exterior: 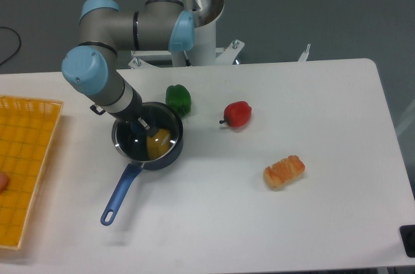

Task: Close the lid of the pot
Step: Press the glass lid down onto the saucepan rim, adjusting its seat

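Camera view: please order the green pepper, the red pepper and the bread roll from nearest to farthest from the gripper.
The gripper is over the pot.
1. Green pepper, just behind the pot.
2. Red pepper, near the middle of the table.
3. Bread roll, toward the table's front right.

The lid [144, 137] is sitting on the pot [170, 152]; a pepper [178, 99] is lying just behind it.
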